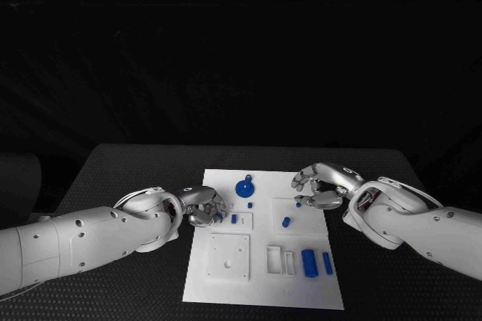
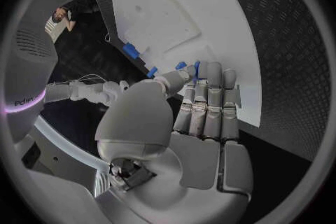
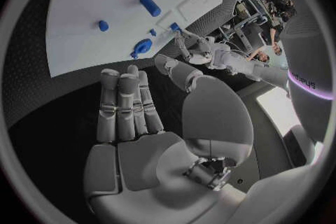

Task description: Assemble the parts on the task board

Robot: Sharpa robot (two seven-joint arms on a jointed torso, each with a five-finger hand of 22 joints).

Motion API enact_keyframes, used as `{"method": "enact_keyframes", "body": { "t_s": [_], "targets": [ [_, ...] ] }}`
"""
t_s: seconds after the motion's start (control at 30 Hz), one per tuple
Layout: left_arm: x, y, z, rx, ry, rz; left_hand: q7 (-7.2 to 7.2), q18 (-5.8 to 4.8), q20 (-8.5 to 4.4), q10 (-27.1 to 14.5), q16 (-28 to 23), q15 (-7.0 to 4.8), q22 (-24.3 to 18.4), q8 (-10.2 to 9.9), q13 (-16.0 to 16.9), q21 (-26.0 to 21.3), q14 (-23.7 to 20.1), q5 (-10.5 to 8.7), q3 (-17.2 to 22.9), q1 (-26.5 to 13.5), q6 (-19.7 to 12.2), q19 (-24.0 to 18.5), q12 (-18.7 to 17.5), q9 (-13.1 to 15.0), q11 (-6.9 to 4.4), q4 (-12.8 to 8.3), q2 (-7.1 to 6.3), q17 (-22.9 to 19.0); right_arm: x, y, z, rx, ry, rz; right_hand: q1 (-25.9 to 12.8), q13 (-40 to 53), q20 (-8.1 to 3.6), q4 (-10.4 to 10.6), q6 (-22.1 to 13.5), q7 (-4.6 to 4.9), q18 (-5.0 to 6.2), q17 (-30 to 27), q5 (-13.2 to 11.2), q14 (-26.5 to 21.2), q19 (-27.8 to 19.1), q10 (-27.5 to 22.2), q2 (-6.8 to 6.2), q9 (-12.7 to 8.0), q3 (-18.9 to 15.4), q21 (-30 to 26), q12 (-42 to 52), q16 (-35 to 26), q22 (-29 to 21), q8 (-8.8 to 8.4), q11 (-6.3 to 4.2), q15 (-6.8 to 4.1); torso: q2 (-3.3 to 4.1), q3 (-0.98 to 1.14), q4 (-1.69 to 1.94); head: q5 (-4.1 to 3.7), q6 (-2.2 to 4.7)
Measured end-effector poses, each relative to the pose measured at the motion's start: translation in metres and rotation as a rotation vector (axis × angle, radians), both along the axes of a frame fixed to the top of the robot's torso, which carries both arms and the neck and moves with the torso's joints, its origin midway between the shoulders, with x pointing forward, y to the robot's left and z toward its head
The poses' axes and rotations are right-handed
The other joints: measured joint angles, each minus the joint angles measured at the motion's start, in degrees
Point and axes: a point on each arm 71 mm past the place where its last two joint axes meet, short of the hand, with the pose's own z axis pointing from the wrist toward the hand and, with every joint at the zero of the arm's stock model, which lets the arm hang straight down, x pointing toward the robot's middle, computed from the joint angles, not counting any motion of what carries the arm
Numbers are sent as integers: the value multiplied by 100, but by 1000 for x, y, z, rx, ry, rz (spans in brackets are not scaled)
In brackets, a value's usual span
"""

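The board [image 1: 263,279] lies mid-tabletop [image 1: 120,168], with blue parts scattered over it: a round part with a tab [image 1: 244,188] toward the far end, a small peg [image 1: 285,222] in the middle, and two cylinders [image 1: 309,263] lying near the right edge at the near end.

The left hand [image 1: 204,205] sits at the board's left edge, fingers curled in around a small blue part [image 2: 181,65] pinched between thumb and fingertips; the left wrist view shows the blue just at the tips. The right hand [image 1: 320,187] hovers over the board's far right side, fingers bent but apart, holding nothing I can make out.

The main risk, as I judge it, is the pinch itself. The part is small and held only at the tips, so a slight shift of the fingers could let it twist or drop onto the board, where it might roll. The curled fingers also hide the part from above, so lining it up with a slot could go wrong unnoticed; pressing down while it is tilted could jam it or shove the board sideways. The right hand, above a small blue peg, could nudge it if it lowers carelessly.
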Motion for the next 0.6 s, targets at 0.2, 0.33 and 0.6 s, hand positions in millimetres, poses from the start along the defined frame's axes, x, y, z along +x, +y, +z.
{"method": "enact_keyframes", "body": {
  "t_s": [0.2, 0.33, 0.6],
  "targets": [
    [1, 0, 0, -1, 2, -1, -1, 0, 0, 11, 0, 3, 0, 24, -17, 0, 2, 0, 51, -24, 0, 0, 0, 11, -9, 28, -38, 4, 0, 0, 0, 0, 0, 0, 0, -5, 0, 0, 5, -4, -1, 0, 3, 1, 0, -1, 0, 0, 0, 0, 0, 0, 0, 0, 0, -1, -1, 4, -2, 5, -4],
    [1, 0, 0, -2, 5, -3, -2, 0, 1, 11, 0, -3, 0, 25, -17, 0, -4, 0, 52, -31, -1, 0, -13, 12, -9, 28, -45, 4, 0, 0, 0, 0, 0, 0, 0, -5, 1, 0, 5, -6, 0, 0, 22, 2, 0, 13, 0, 0, 0, 0, 0, 0, 1, 0, 14, -1, -1, 8, -5, 6, -9],
    [0, -1, 0, -3, 12, -9, -3, 0, -12, 28, 0, -9, 4, 24, -16, 0, -11, 0, 52, -31, -2, 12, -33, 11, -8, 28, -45, 3, 0, 0, 0, 0, 1, 0, 0, -5, -5, 0, 6, -6, 0, 0, 22, -10, -7, 10, 0, 0, 0, 7, 0, 0, 0, 0, 30, 10, -1, 8, -5, 1, -9]
  ]
}}
